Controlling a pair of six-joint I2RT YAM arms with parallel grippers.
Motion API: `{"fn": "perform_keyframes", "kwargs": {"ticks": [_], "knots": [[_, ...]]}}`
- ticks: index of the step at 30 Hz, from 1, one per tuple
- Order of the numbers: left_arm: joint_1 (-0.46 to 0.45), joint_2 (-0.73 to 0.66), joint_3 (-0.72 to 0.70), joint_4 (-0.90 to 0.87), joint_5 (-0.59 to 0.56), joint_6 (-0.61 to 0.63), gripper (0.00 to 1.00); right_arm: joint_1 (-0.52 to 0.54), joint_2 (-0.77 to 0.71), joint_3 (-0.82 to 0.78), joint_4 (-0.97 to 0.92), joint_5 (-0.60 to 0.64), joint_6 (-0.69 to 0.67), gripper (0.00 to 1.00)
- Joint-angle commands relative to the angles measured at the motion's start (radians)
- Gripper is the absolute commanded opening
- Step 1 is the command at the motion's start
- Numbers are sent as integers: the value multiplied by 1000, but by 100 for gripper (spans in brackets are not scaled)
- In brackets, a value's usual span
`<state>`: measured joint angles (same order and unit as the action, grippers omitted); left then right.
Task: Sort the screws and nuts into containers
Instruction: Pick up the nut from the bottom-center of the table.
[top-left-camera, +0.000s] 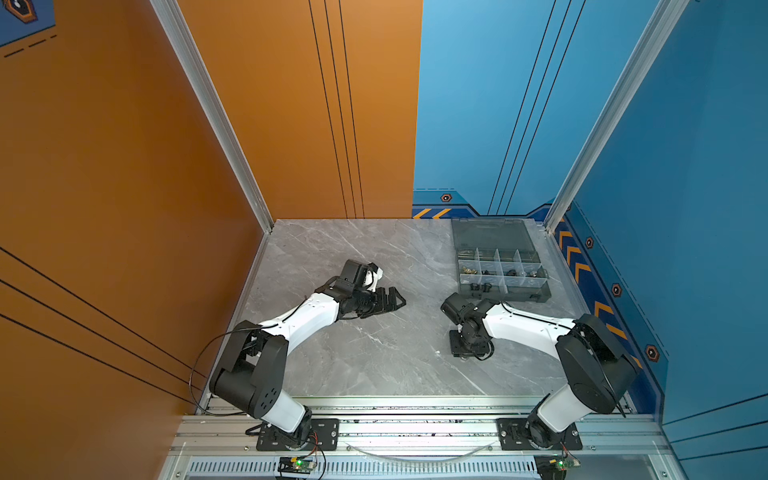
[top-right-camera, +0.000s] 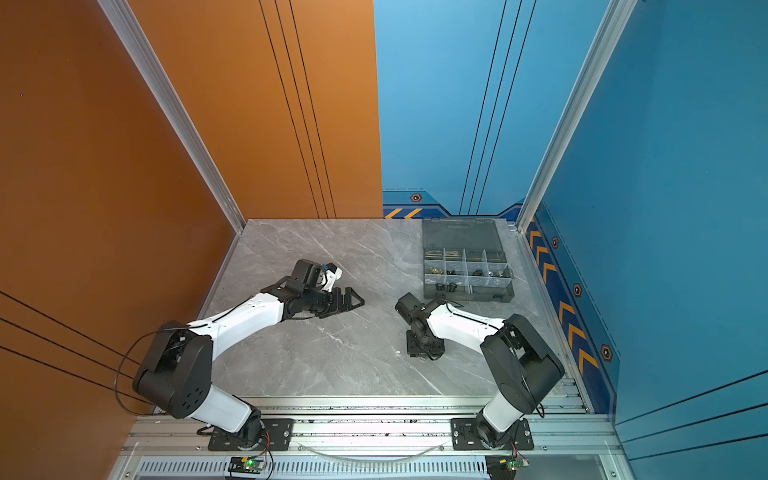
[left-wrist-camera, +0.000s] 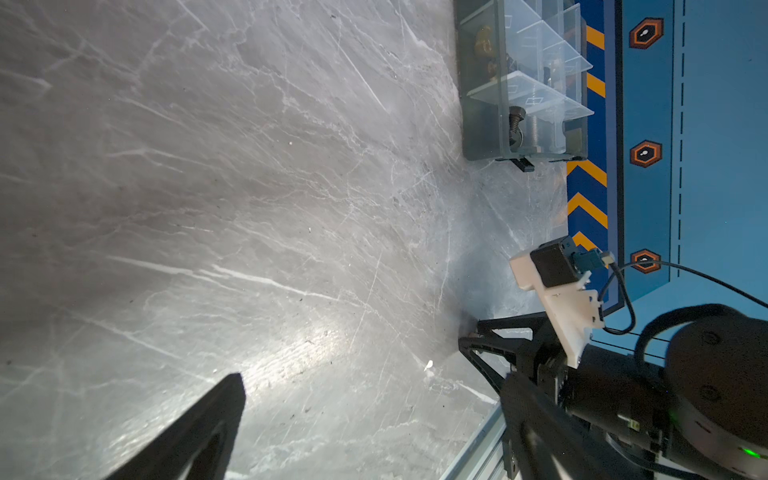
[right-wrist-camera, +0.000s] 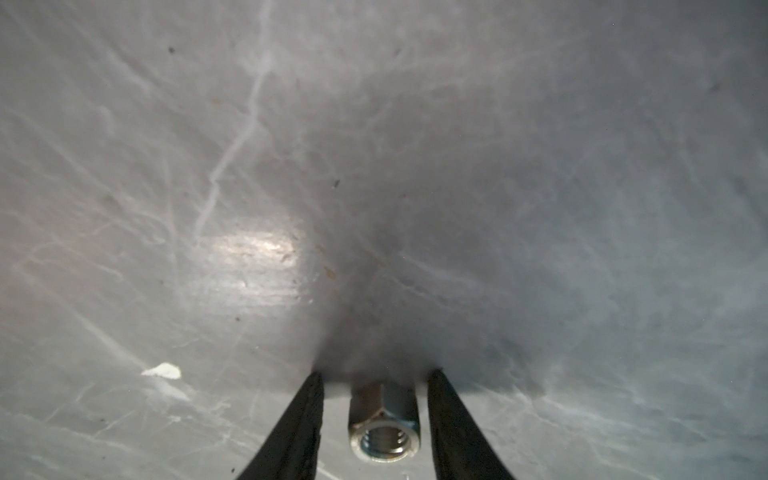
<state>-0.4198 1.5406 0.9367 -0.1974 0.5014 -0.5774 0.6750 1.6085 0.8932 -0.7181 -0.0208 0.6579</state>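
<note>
Silver hex nut (right-wrist-camera: 384, 419) closest to the right wrist lens, standing on end on the grey marble table (right-wrist-camera: 208, 166), threaded bore facing the camera. Framed by the right gripper (right-wrist-camera: 375, 376), black fingers (right-wrist-camera: 299, 424) standing either side with a sliver of bare table in each gap. Jaws partly open, touching neither side of the nut, gripping nothing.

In both top views, same gripper aimed straight down on the robot's right half of the table, nearer the arm bases than the organizer box (top-left-camera: 542, 293) and apart from it. Nut itself hidden there under the wrist.

Box near the table's far right corner by the blue wall, hinged lid (top-left-camera: 490, 235) open behind it. Inside the compartments: brass wing nuts (top-left-camera: 469, 271) at the left end of the middle row and black bolts (top-left-camera: 482, 286) in the front row. More dark and silver bits further along, too small to sort out.

Left gripper (top-left-camera: 397, 300) near mid-table, slanting downward, tips toward the right arm — jaws spread wide, nothing between them. Well apart from nut and box.
</note>
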Motion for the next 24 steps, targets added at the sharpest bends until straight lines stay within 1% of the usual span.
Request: {"fn": "perform_keyframes", "kwargs": {"ticks": [1, 24], "knots": [[-3, -25, 2, -1, -13, -5, 98, 1, 21, -28, -5, -16, -11, 41], [-7, -24, -3, -1, -13, -4, 98, 14, -3, -51, -44, -14, -11, 38]]}}
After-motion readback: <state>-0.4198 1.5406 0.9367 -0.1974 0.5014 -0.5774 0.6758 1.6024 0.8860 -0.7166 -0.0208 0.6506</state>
